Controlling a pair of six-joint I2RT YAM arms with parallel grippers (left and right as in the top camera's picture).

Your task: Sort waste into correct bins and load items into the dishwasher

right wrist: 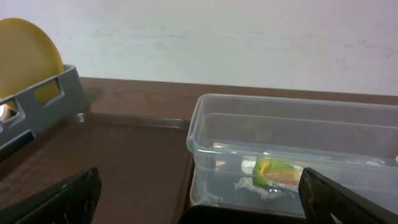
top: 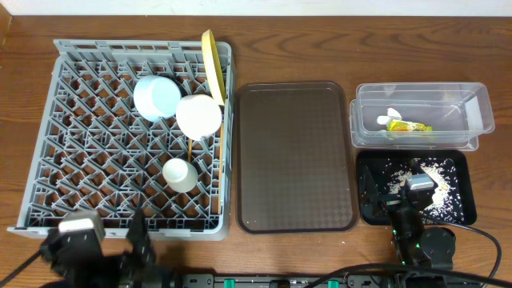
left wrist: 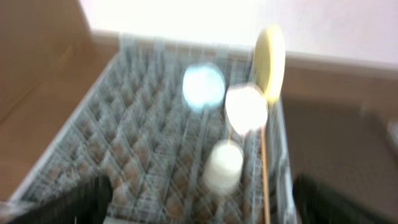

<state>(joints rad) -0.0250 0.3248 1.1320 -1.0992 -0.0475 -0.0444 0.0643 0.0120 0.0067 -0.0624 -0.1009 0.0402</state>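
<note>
At the near edge of the tabletop (top: 20, 88) the left gripper (left wrist: 200, 196) sits low just in front of the dish rack (top: 120, 46), aimed across its pegs, jaws released and spread wide with nothing between them. Its arm is cut off by the bottom of the overhead view, and its wrist view is badly blurred, so the rack's contents read there only as soft patches of colour. On the other side, the right gripper (right wrist: 200, 186) hovers over the near part of the black tray (top: 466, 210), pointing towards the far side of the tabletop, jaws likewise spread and empty. Its dark fingers blend into the tray from above, so their exact outline is hard to make out, and the arm's base runs out of frame. The loose food crumbs (top: 420, 172) lie scattered in the black tray, partly covered by the right wrist. In the rack, the small white cup (top: 179, 174) stands nearest. The chopsticks (left wrist: 264, 168) run along the pegs towards the far side beside it, thin and partly hidden under the bowls. Beyond sit the white bowl (top: 198, 117) and the light blue bowl (top: 156, 98), touching each other. The yellow plate (top: 212, 68) stands on edge at the rack's far right corner. The brown tray (top: 294, 156) lies between the rack and the bins. Behind the black tray, the clear tub (top: 474, 108) holds the yellow-green snack wrapper (top: 406, 126) and the crumpled white scrap (top: 390, 114) just beside it. The tub's wall dims both in the right wrist view.
</note>
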